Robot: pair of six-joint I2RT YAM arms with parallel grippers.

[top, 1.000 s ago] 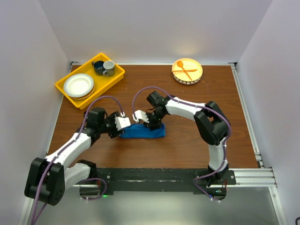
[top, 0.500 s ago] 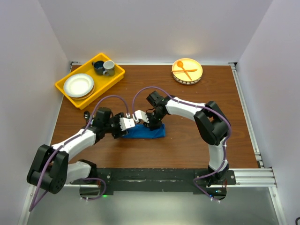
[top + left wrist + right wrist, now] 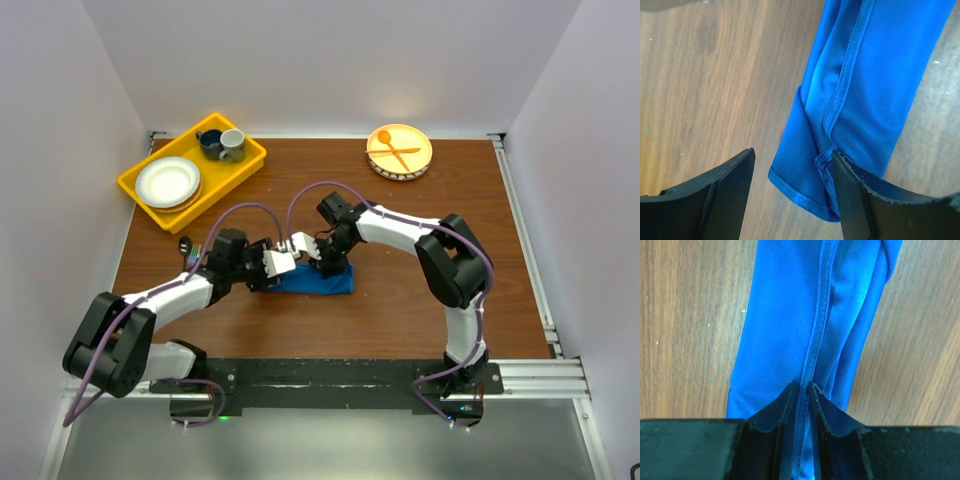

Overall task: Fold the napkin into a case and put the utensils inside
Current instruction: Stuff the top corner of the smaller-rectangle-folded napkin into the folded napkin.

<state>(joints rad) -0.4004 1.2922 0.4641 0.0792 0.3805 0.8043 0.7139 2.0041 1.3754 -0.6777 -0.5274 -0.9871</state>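
Pinch first: my right tool [image 3: 801,389] has its fingers pressed nearly together on the stitched hem of the napkin [image 3: 780,315], and the seam runs straight out from between the tips. My left tool [image 3: 792,156] stands spread and holds nothing. The narrow end of the folded cloth lies between its fingers, nearer the right-hand one, whose tip is touching or just over the corner hem; I cannot tell which. Outward from both tools the blue strip lies as a long, layered band flat on the desk [image 3: 685,315]. From overhead, the tools come at it from opposite sides, close together.

I judge this cloth light, thin and limp: it will sag, drag and unfold if lifted by one layer. The doubled hem looks the firmest, least slippery hold, so I'd close the left tool on that corner edge, catching every layer, and move it low over the wood.
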